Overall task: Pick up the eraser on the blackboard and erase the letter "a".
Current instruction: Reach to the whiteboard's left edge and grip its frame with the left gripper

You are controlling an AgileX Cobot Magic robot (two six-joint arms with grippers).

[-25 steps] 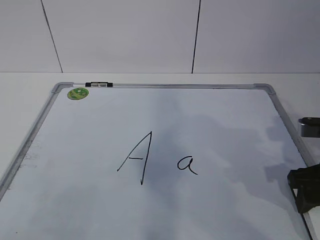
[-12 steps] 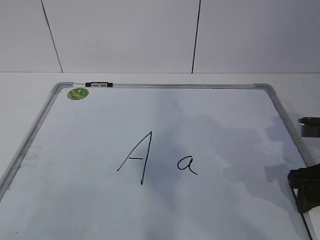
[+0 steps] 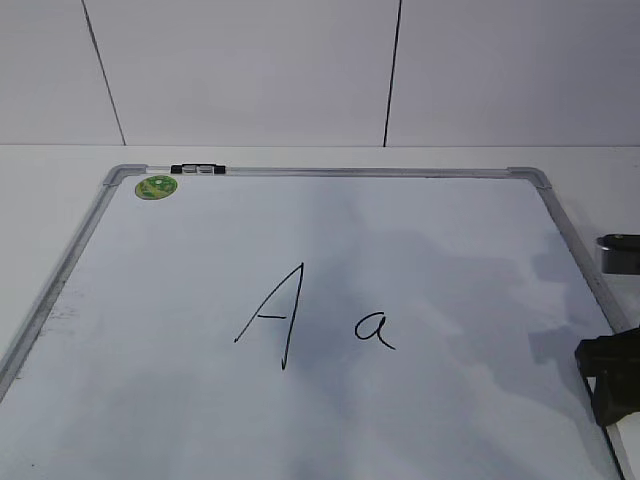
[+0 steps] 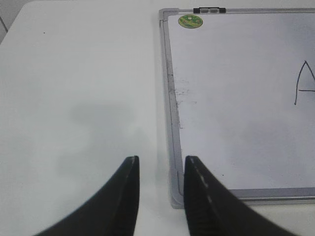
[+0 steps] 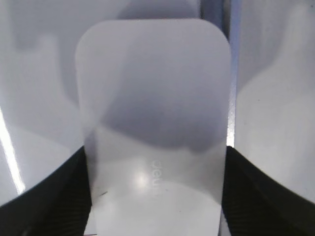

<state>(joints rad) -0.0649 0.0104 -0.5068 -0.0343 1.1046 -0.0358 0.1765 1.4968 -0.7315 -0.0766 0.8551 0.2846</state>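
Observation:
The blackboard point(image 3: 450, 250) is a white board with a grey frame, lying flat on the table. The small letter "a" point(image 3: 374, 330) is written near its middle, right of a larger capital "A" point(image 3: 272, 315). The eraser point(image 5: 152, 123), a white rounded block, fills the right wrist view; in the exterior view its end point(image 3: 620, 252) shows at the board's right edge. My right gripper point(image 5: 155, 196) has a finger pressed against each long side of it. My left gripper point(image 4: 160, 167) is open and empty, beside the board's near left corner point(image 4: 174, 199).
A round green sticker point(image 3: 156, 186) and a black clip point(image 3: 198, 169) sit at the board's far left corner. The white table point(image 4: 78, 98) extends left of the board. A white wall stands behind it. My right arm's dark body point(image 3: 610, 380) is at the right edge.

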